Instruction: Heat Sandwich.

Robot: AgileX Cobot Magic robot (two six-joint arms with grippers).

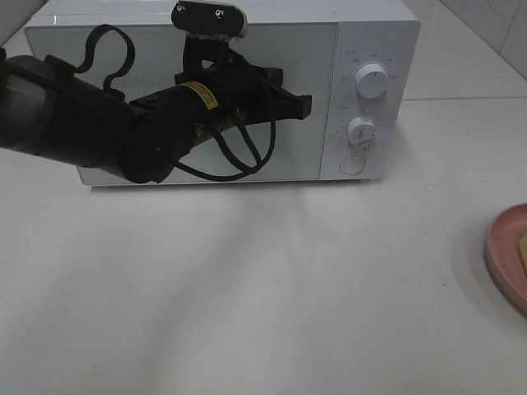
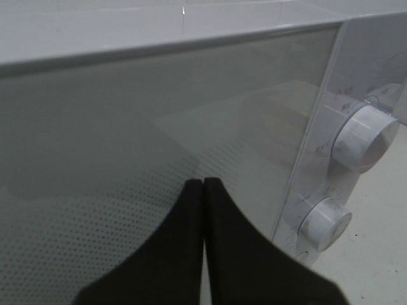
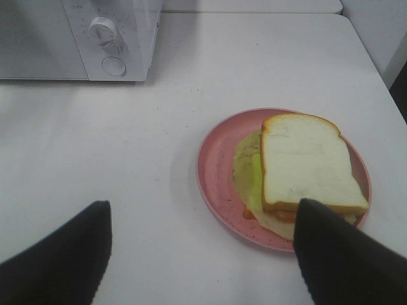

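Kitchen-style test setup, as I see it.
A white microwave (image 1: 247,90) stands on a plain white bench (image 1: 247,288), tiled wall (image 1: 486,25) behind.

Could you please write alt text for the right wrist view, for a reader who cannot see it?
A sandwich of white bread lies on a round pink plate on a white table, with the open right gripper above it. A white microwave stands behind.
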